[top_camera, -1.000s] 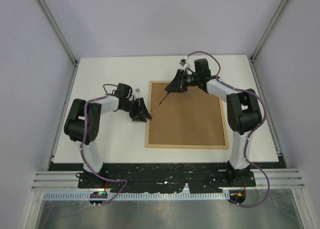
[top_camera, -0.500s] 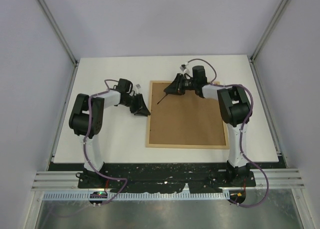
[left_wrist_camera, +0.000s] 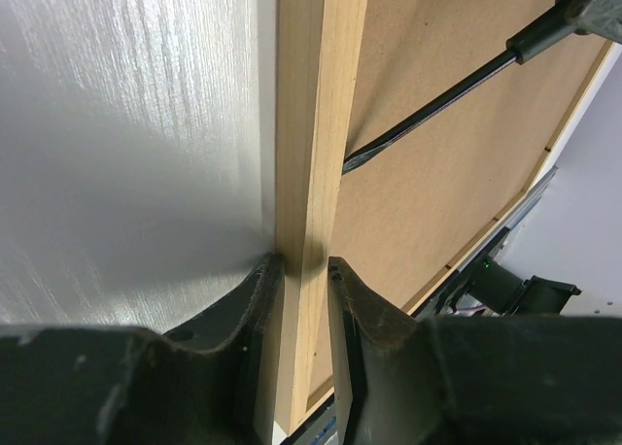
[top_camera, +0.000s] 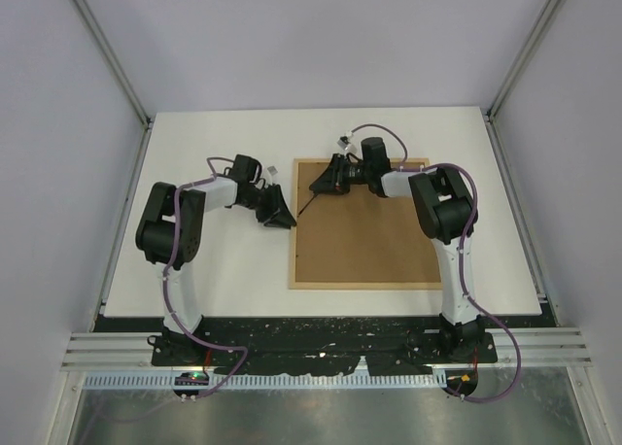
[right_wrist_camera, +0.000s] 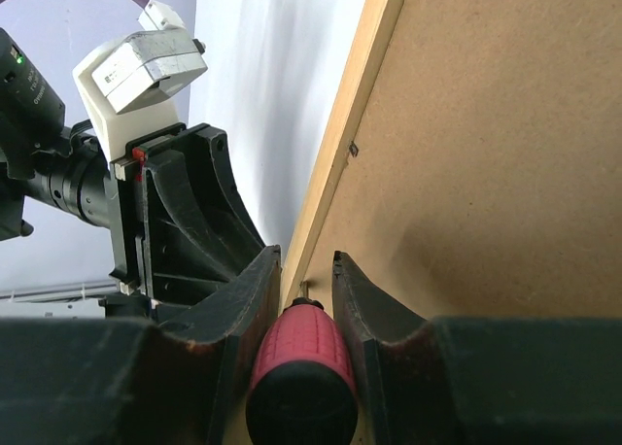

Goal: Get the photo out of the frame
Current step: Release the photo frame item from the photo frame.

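- Brown fibreboard is facing up at me: the frame (top_camera: 369, 241) is lying face down on the bench (top_camera: 204, 270), right of the middle, with its near strip lying not far from the bench's near edge.
- I am not seeing the photo anywhere. I am judging that it is sitting under the fibreboard back (left_wrist_camera: 437, 202), against the bench.
- My left fingers (left_wrist_camera: 260, 299) are clamping the wood strip (left_wrist_camera: 309, 124) that is facing the bench's left edge. They are gripping it about halfway along, one finger outside and one over the back.
- My right fingers (right_wrist_camera: 255, 294) are gripping the red handle of the screwdriver (right_wrist_camera: 299, 372). Its blade is slanting down toward the seam between the back and that same strip, close to the left fingers.
- I cannot tell whether the tip is touching the board or hanging just above it.
- I am reading this as the prying step, with the back not yet lifted.
- The blade could be skidding on the smooth board and running into my left fingers.
- Levering hard could be denting the soft strip or cracking the back, and digging deep could be scoring the print beneath.
- With only one spot pinned, the frame could be pivoting on the bench under a sideways push.
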`<control>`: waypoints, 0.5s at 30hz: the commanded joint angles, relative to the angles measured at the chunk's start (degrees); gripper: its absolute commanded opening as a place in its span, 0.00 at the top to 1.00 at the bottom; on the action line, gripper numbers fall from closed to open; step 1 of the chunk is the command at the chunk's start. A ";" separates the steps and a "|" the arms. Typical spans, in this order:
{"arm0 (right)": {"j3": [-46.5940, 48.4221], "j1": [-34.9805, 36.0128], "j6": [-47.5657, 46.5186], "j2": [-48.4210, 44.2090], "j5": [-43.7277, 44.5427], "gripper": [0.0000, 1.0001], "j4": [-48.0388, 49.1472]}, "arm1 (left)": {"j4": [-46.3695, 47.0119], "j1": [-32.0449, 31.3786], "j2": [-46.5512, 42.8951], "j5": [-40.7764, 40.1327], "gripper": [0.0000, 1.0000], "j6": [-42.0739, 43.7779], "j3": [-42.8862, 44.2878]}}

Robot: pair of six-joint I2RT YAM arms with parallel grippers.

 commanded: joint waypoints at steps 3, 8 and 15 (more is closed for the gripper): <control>0.95 0.09 -5.04 -0.46 0.83 0.92 0.19 | -0.88 -1.11 1.23 -1.73 0.73 -0.45 -1.32; -0.37 -0.44 -5.30 -2.04 0.22 0.92 0.71 | -1.93 -1.63 1.40 -2.53 0.67 -0.10 -0.89; -2.31 -0.44 -3.99 -2.13 -1.18 0.92 3.17 | -7.02 -3.30 1.75 -7.17 0.69 1.22 1.83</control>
